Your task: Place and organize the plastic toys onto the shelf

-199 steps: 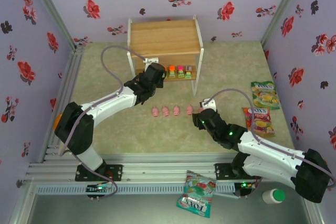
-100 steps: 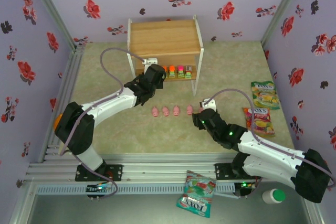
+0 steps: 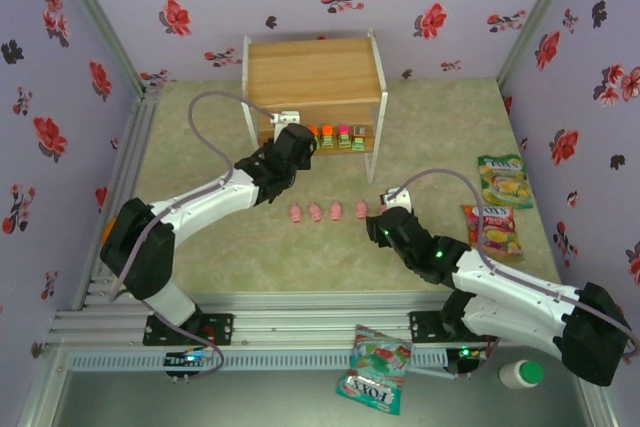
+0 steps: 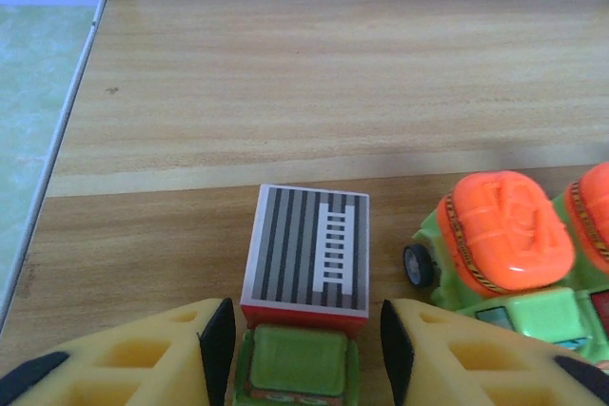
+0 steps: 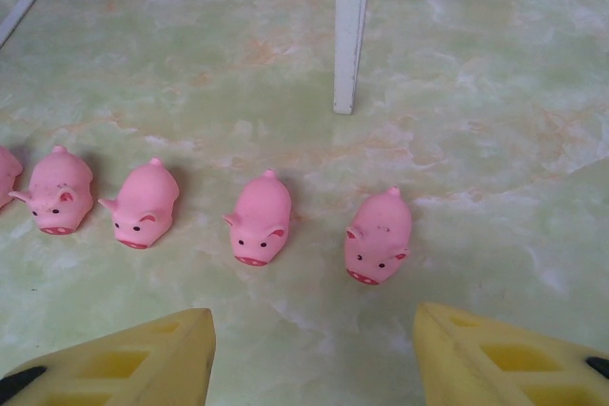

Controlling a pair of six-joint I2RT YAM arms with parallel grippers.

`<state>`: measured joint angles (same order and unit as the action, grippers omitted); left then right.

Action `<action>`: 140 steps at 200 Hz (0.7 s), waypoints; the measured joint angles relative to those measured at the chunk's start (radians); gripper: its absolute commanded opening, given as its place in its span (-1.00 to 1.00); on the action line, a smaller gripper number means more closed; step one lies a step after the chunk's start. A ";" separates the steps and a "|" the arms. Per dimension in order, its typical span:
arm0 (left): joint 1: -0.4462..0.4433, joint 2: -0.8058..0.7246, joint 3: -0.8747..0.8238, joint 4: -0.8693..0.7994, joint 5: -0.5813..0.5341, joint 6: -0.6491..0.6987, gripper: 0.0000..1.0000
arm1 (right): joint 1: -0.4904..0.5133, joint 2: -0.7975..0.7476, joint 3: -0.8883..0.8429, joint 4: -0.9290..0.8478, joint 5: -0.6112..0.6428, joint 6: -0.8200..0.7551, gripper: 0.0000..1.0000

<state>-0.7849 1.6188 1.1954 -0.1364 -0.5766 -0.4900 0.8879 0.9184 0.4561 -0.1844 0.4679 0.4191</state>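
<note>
Left arm reached low to the shelf [image 3: 315,72], left tool [image 4: 303,330] released, fingers just beside a grey-striped toy truck [image 4: 306,249] near the lower board's front left corner, green cab toward the tool, long axis front-to-back, right tool [image 5: 312,320] spread empty over a row of pink pigs [image 5: 262,219], snouts faced the tabletop [image 5: 476,140] near edge

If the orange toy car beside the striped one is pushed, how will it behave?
The orange toy car has a black wheel, so it would probably roll along the shelf. Its moulded plastic looks stiff, likely light.
</note>
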 measured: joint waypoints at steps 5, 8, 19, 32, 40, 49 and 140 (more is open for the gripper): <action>-0.002 -0.003 0.000 0.000 0.000 0.002 -0.02 | 0.000 0.000 0.000 0.000 0.000 0.000 0.16; -0.004 -0.005 0.000 0.000 -0.002 0.003 -0.02 | 0.000 0.000 0.000 0.000 0.000 0.000 0.16; -0.010 -0.012 0.000 -0.002 -0.007 0.004 -0.02 | 0.000 0.000 0.000 0.000 0.000 0.000 0.17; -0.017 -0.019 0.000 -0.003 -0.013 0.007 -0.01 | 0.000 0.000 0.000 0.000 0.000 0.000 0.17; -0.020 -0.024 0.000 -0.004 -0.017 0.007 -0.01 | 0.000 0.000 0.000 0.000 0.000 0.000 0.18; -0.023 -0.029 0.000 -0.007 -0.020 0.007 -0.01 | 0.000 0.000 0.000 0.000 0.000 0.000 0.18; -0.096 -0.119 -0.041 -0.027 -0.087 0.029 -0.01 | 0.000 0.001 0.000 0.000 0.000 0.000 0.37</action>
<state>-0.8810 1.5002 1.1542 -0.1635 -0.6636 -0.4610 0.8879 0.9195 0.4561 -0.1844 0.4683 0.4191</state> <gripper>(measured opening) 0.496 0.677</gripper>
